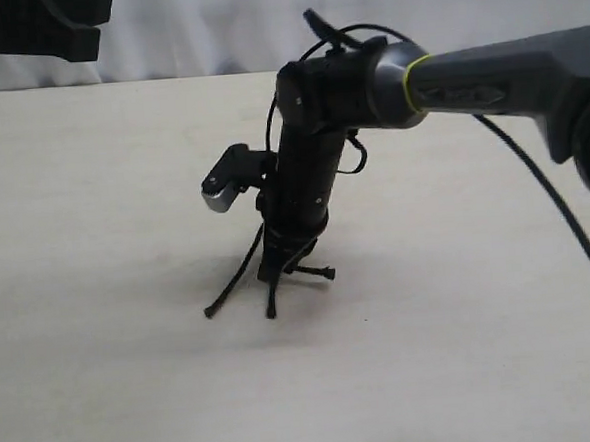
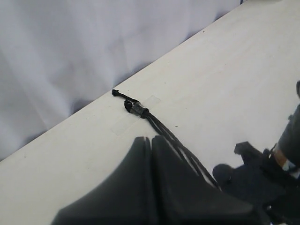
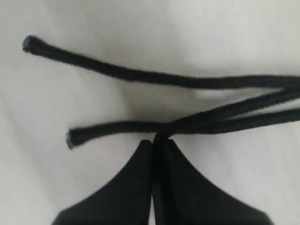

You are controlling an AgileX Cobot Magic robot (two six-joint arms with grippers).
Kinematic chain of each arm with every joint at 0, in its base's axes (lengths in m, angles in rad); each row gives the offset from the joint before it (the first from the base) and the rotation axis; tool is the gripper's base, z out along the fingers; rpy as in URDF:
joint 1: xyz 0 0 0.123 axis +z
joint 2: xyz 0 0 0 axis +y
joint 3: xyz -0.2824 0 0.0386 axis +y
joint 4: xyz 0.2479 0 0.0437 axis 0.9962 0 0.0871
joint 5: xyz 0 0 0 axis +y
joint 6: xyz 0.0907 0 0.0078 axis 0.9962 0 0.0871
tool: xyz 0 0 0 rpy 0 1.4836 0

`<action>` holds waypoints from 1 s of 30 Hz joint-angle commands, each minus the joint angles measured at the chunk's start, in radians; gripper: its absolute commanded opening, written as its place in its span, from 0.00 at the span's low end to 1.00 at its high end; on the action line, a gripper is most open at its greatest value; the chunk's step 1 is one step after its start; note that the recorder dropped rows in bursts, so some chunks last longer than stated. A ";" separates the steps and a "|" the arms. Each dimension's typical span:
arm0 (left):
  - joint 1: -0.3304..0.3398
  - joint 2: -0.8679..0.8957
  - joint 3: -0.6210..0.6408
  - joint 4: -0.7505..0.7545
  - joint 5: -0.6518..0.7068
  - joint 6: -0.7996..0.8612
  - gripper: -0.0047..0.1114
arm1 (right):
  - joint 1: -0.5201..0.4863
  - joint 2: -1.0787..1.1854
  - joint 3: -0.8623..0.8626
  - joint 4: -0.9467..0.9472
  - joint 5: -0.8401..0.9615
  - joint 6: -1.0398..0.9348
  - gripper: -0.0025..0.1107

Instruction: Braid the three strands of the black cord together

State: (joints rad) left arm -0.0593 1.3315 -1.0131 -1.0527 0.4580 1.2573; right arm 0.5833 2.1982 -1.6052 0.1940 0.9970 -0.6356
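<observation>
You're barely started, I'd judge. The black cord [image 2: 136, 108] sits knotted under its tape strip [image 2: 152, 100], but the three strands [image 3: 187, 80] run loose from there. No plait is visible, maybe one crossover nr the tips. In the exterior view the tips splay to approx 7, 6 and 4 o'clock below your right fingers [image 3: 183, 187], which are pressed together, pinching one strand at desk [image 1: 463, 351] level. Left fingers [image 2: 122, 187] are closed w/ nothing between them, raised at 11 o'clock. Nearly all the weaving is left. Desk is pale and matte, w/ a white cloth backdrop [image 2: 70, 47] behind.
</observation>
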 commanded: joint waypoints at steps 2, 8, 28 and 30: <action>-0.001 0.003 0.004 -0.007 0.003 -0.002 0.04 | -0.102 -0.078 0.001 0.004 0.022 0.024 0.06; -0.001 0.003 0.004 -0.007 0.003 -0.002 0.04 | -0.224 -0.081 0.064 -0.001 -0.048 0.075 0.06; -0.001 -0.114 0.072 -0.175 0.163 0.170 0.04 | -0.289 -0.359 0.191 0.041 -0.369 0.138 0.46; -0.001 -0.183 0.131 -0.290 0.156 0.278 0.04 | -0.302 -0.480 0.277 0.080 -0.471 0.118 0.29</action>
State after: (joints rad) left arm -0.0593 1.2240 -0.9400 -1.2082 0.5987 1.4075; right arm 0.3031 1.8546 -1.4090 0.2092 0.6348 -0.4883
